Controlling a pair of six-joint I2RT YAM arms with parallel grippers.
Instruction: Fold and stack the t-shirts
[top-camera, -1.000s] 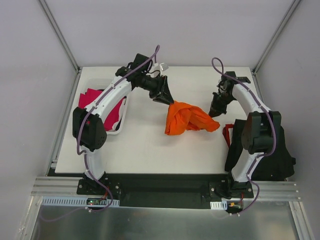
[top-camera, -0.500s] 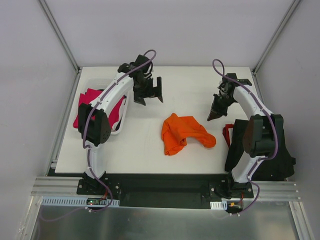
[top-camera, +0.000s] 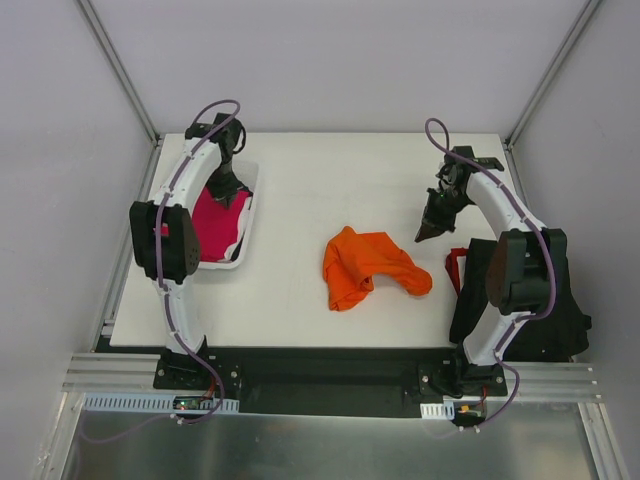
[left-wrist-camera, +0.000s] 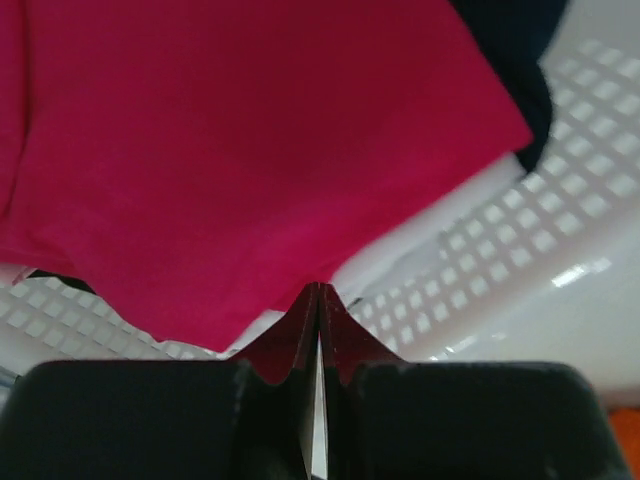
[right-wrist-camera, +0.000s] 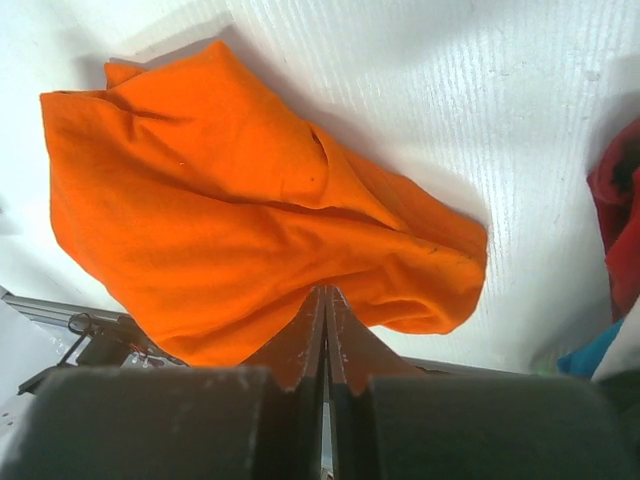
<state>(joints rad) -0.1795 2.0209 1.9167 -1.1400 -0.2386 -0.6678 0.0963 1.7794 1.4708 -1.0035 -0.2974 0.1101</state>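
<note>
The bright orange t-shirt (top-camera: 368, 265) lies crumpled on the white table, right of the middle; it also fills the right wrist view (right-wrist-camera: 250, 220). My right gripper (top-camera: 428, 230) is shut and empty, hovering just right of it (right-wrist-camera: 325, 292). The magenta-pink t-shirt (top-camera: 215, 218) lies in the white lattice basket (top-camera: 247, 215) at the left. My left gripper (top-camera: 225, 188) is over the basket, shut, with its tips (left-wrist-camera: 318, 290) at the edge of the magenta shirt (left-wrist-camera: 230, 150); no cloth shows between the jaws. Black and red t-shirts lie at the table's right edge.
The basket's lattice wall (left-wrist-camera: 520, 250) is just right of my left fingertips. A dark cloth (left-wrist-camera: 510, 30) lies in the basket beside the magenta shirt. Red cloth (right-wrist-camera: 620, 215) and a blue bit (right-wrist-camera: 600, 350) show at the right of the right wrist view.
My left gripper let the orange shirt drop onto the table, swung left over the basket, and went from open to shut. The right arm has hardly moved.
</note>
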